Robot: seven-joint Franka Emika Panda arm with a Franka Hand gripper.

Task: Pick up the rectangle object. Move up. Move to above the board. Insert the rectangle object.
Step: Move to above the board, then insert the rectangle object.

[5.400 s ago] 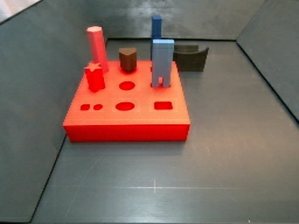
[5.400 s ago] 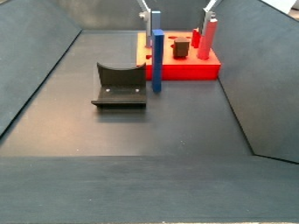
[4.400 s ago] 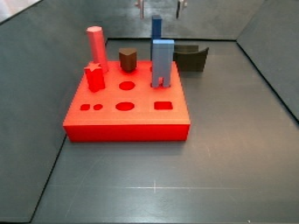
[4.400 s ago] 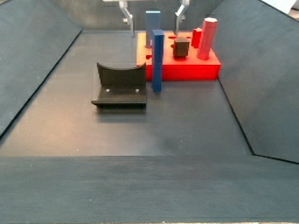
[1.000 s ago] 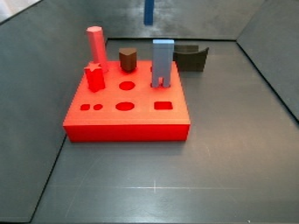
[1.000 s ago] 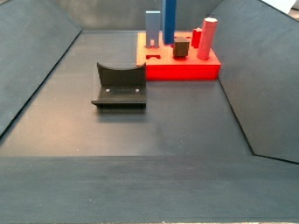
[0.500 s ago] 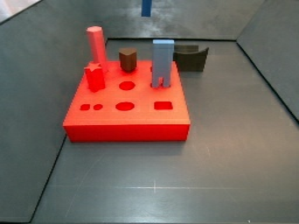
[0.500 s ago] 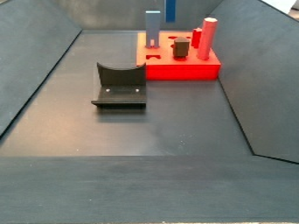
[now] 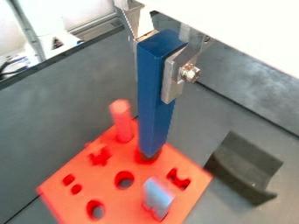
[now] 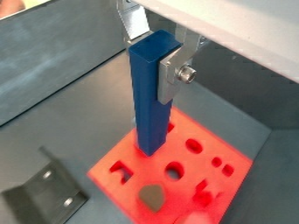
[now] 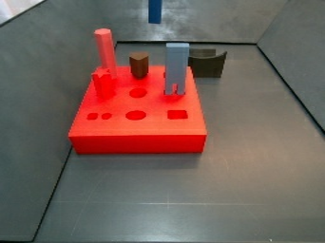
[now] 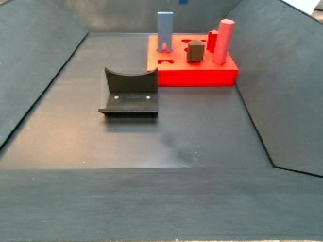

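Observation:
My gripper (image 9: 158,54) is shut on the top of the rectangle object (image 9: 156,101), a tall dark blue bar hanging upright; both show in both wrist views, gripper (image 10: 155,54) and bar (image 10: 149,98). Below it lies the board (image 9: 147,169), a bright red block with shaped holes, also in the other wrist view (image 10: 145,165). In a side view only the bar's lower end (image 11: 155,9) shows at the top edge, well above the board (image 11: 140,130). In a side view the bar's tip (image 12: 184,2) barely shows above the board (image 12: 190,75). The gripper is out of both side views.
On the board stand a red round peg (image 11: 103,49), a pale grey-blue two-legged block (image 11: 177,68) and a dark brown block (image 11: 139,64). The fixture (image 11: 208,63) stands on the floor behind the board, also seen in a side view (image 12: 128,92). Grey walls enclose the floor.
The gripper took the blue bar from the floor beside the board and has lifted it; over the last second it rose further, nearly out of both side views.

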